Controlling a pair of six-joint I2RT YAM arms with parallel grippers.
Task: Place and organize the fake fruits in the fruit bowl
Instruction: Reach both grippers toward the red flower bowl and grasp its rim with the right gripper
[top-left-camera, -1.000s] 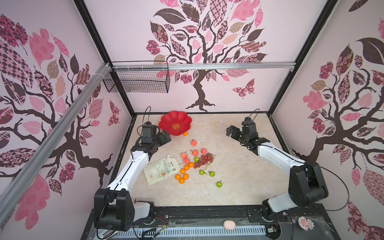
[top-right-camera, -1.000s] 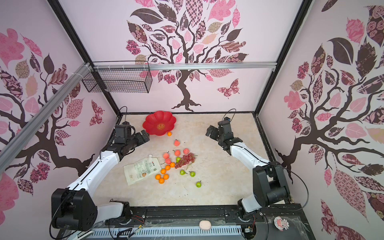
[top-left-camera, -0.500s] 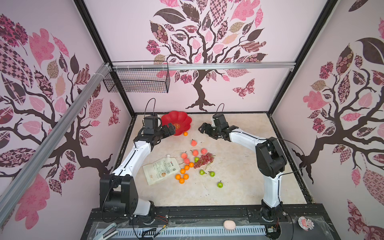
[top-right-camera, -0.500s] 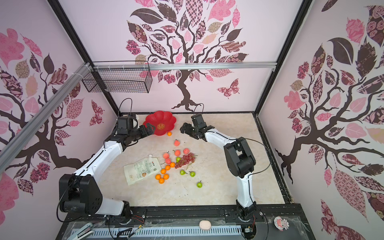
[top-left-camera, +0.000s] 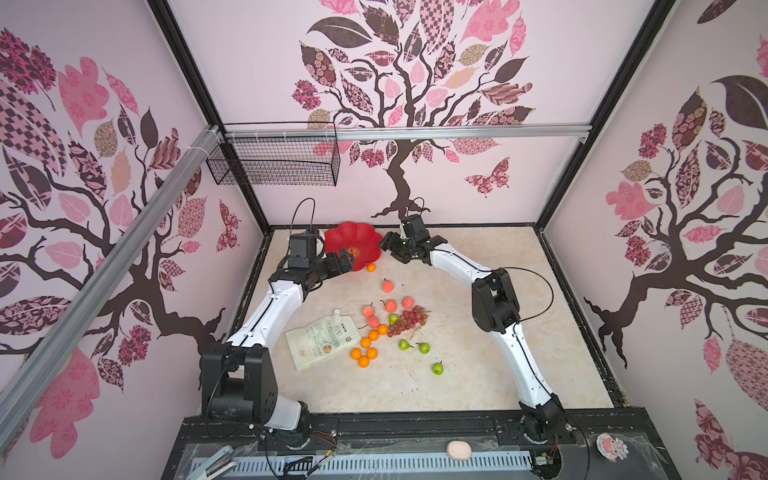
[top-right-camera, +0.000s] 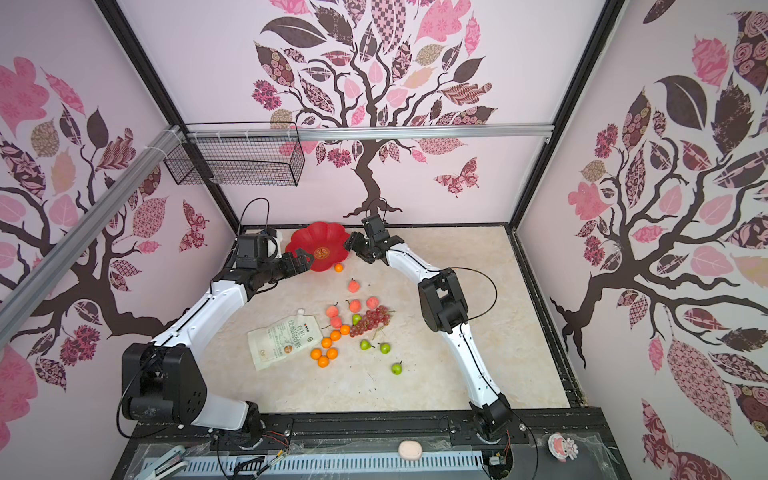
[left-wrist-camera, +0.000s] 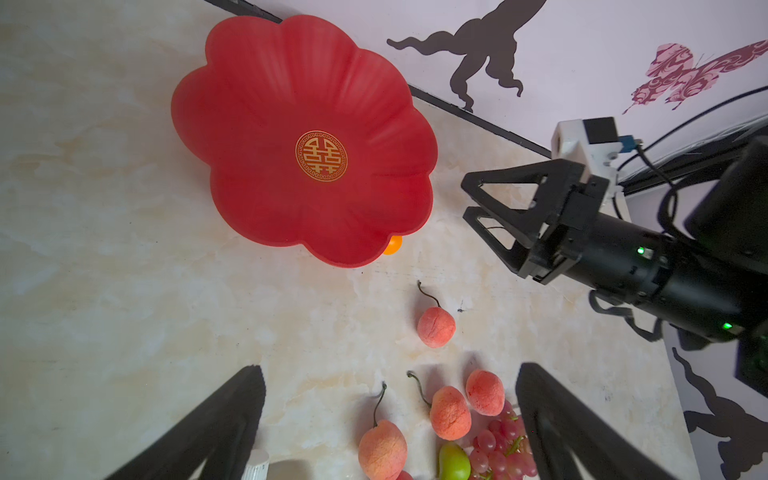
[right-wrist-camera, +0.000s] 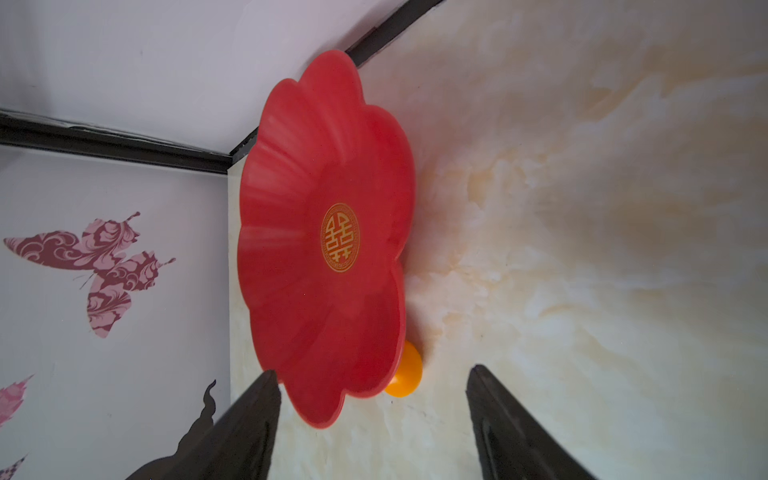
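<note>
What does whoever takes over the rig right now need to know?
Left gripper: open, empty, near the fruit bowl.
Right gripper: open, empty, close to the bowl's other side.
Bowl empty. One orange sits at its rim, outside. The peaches, oranges, pears and grape bunch lie mid-table beside the white pouch.
Done: nothing. Left: every fruit into the bowl.
</note>
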